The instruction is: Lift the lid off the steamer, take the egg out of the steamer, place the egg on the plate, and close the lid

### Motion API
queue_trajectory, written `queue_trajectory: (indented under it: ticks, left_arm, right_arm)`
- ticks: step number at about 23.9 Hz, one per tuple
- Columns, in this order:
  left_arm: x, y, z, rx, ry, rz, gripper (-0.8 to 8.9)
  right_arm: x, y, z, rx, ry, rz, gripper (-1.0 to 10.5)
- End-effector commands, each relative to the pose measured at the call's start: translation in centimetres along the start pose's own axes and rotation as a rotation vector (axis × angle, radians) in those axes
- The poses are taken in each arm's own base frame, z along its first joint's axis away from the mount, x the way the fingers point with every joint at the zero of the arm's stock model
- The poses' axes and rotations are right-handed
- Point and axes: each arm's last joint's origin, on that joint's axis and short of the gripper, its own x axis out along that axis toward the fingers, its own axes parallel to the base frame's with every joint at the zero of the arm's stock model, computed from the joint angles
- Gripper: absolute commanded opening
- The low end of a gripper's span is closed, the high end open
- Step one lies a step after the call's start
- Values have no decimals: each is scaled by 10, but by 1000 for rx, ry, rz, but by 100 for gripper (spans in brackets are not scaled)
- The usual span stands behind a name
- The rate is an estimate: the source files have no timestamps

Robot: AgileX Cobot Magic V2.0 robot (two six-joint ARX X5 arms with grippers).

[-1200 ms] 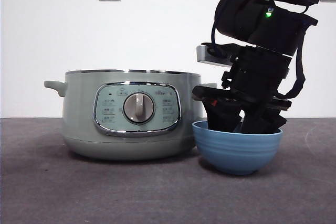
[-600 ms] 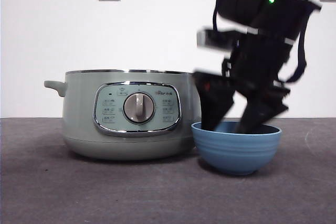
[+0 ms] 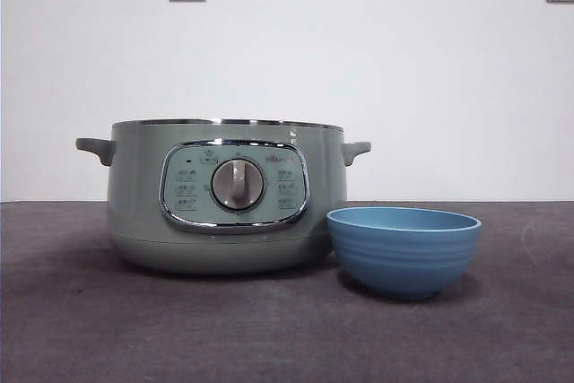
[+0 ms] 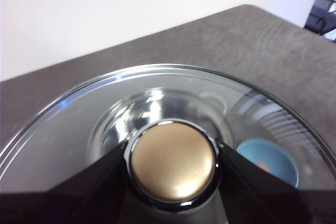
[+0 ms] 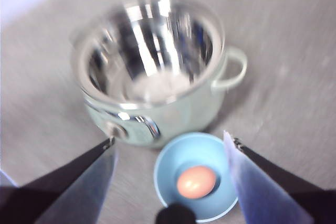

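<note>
Egg (image 5: 196,181) resting in the plate (image 5: 173,161), just beside the steamer (image 3: 224,195) on the counter (image 3: 90,329); put there, by the look of it, so that only the closing remains. Steamer open, its bright inner bowl bare under the right wrist view, nothing seen left inside.

Lid (image 4: 79,124) held up off the counter by the left gripper (image 4: 172,161), jaws clamped on either side of the knob (image 4: 172,161) — kept aloft, presumably, to leave the pot mouth free for the egg's way out. Plate faintly visible through the lid in the left wrist view, so lid likely somewhere above pot and plate.

Right gripper (image 5: 170,145) released, jaws spread wide, high above plate and steamer, well clear of both rims; out of the front view apart from a dark scrap at the top edge.

Open room all round the pot rim. Plate close against the pot's side, so a level descent advisable.
</note>
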Motion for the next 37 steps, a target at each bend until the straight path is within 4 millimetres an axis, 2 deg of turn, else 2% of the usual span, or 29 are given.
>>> queue_trajectory:
  ticks: [1,4,6,8,10,17,23,31,37]
  left_arm:
    - [27,1,12,21,-75,-50,-8]
    - [77,3,9,20,-20,-65,-8]
    - [106,5,6,19,-9,-65,-8]
    - [130,7,1,17,-1,-64,-8]
    - [146,9,-2,17,5,-61,-8]
    - [181,12,-15,14,31,-46,-8]
    - [203,14,-27,12,61,-34,-8]
    - [222,16,-42,14,124,-21,-8]
    - [226,14,-45,29,132,-27,-8]
  right_arm:
    - [-26,1,-5,29,-63,7,351]
    - [-52,2,-11,39,-119,13,351]
    - [-62,2,-13,50,-150,18,351]
    - [-65,2,-14,61,-163,22,351]
    - [-65,2,-14,67,-156,23,351]
    - [-65,2,-15,68,-150,22,350]
    - [-65,2,-15,68,-150,22,350]
    - [-65,2,-15,68,-150,22,350]
    - [-65,2,-15,68,-149,22,351]
